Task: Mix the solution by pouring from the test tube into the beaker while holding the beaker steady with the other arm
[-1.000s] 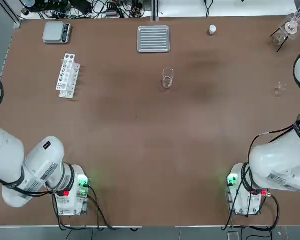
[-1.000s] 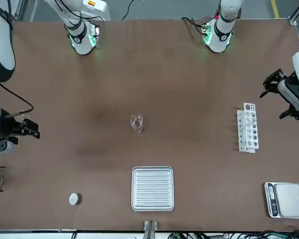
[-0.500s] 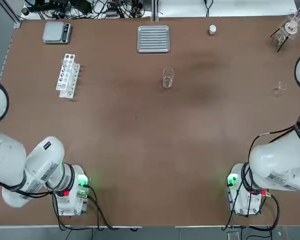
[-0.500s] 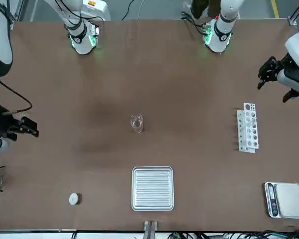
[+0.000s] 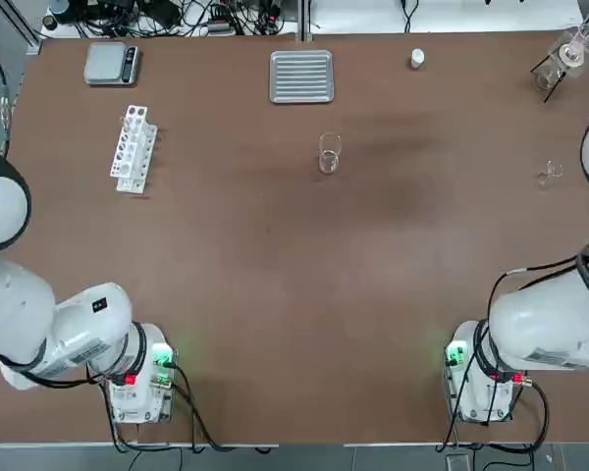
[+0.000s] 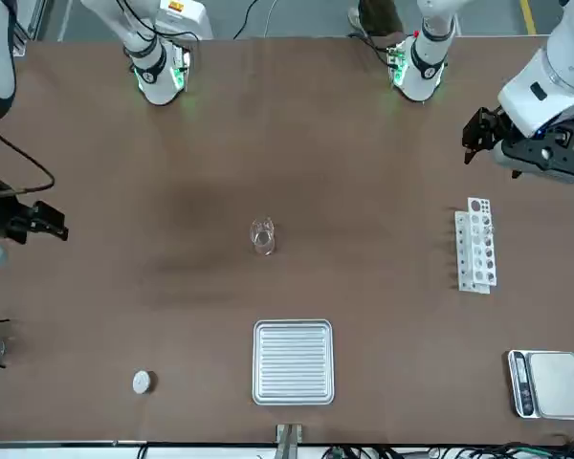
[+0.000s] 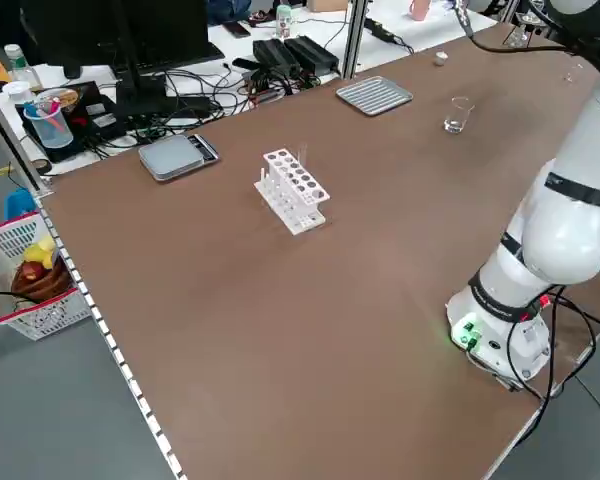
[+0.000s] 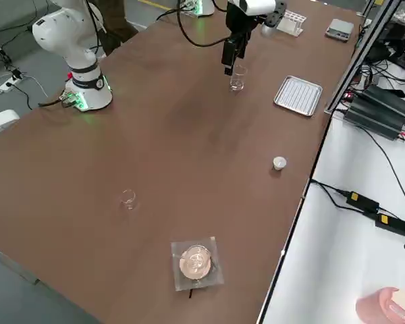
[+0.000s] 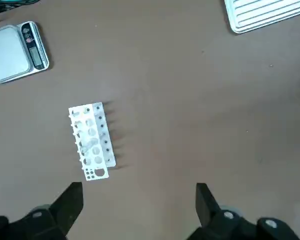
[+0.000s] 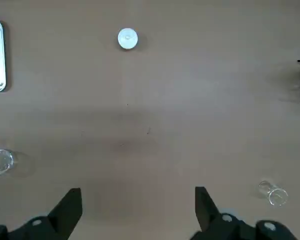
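Both my grippers are empty. The left gripper [image 9: 137,192] has its fingers spread wide and hangs high over the table's left edge, just on the near side of the rack [image 5: 133,148]. The right gripper [image 10: 137,196] is spread just as wide out by the right edge, near a small glass [image 5: 550,175].

The beaker [image 5: 329,154] stands upright on its own in the table's [image 5: 294,294] far half, about midway between the left and right edges, just short of the tray [image 5: 301,76]. I can't tell whether it has liquid in it. I can't make out a tube for sure in the rack either; there may be one there.

My read is that this fits two stages. Either the tube is yet to be fetched and the beaker yet to be steadied, or the pour is done and both arms are clear of it. I won't commit to a move on that.

On room, the near half between the arm bases and the beaker is bare, so both arms have a wide lane inward. The far edge is busier, with a scale [image 5: 111,63] in the far-left corner, the tray in the middle, a cap [image 5: 417,59] to its right and a stand [image 5: 562,61] in the far-right corner. The rack sits close to the left edge, so a reach there has little margin on that side.
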Controlling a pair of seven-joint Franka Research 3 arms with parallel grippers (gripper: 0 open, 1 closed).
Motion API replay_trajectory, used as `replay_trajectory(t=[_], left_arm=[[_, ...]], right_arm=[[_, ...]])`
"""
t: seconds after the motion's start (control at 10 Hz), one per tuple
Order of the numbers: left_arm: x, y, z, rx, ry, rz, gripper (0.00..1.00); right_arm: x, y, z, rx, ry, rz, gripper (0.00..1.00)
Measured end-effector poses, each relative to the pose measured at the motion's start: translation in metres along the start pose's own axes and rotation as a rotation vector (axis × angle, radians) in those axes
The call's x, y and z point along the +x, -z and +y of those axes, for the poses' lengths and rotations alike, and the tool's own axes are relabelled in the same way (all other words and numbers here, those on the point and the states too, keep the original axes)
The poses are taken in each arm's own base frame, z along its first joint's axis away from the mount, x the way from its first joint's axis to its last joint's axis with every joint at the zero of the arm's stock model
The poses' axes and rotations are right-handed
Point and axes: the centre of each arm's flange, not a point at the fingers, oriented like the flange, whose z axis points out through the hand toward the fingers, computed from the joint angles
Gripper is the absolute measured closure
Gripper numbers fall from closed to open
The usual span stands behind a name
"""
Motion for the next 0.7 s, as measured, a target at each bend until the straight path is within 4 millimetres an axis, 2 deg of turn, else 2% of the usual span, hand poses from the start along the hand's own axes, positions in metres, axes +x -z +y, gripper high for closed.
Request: replay_trajectory(t=[0.1,0.5,0.7], left_arm=[[-0.002,0.002,-0.008,0.007,0.018,0.002,0.00],[-0.009,0.003,-0.053,-0.060,0.111,0.008,0.00],[-0.010,0.007,-0.060,-0.058,0.124,0.019,0.00]], right_arm=[[-0.012,0.007,-0.006,-0.001,-0.012,0.005,0.00],[-0.064,0.061,-0.039,-0.007,-0.021,-0.002,0.00],[-0.076,0.076,-0.046,-0.008,-0.029,0.006,0.00]])
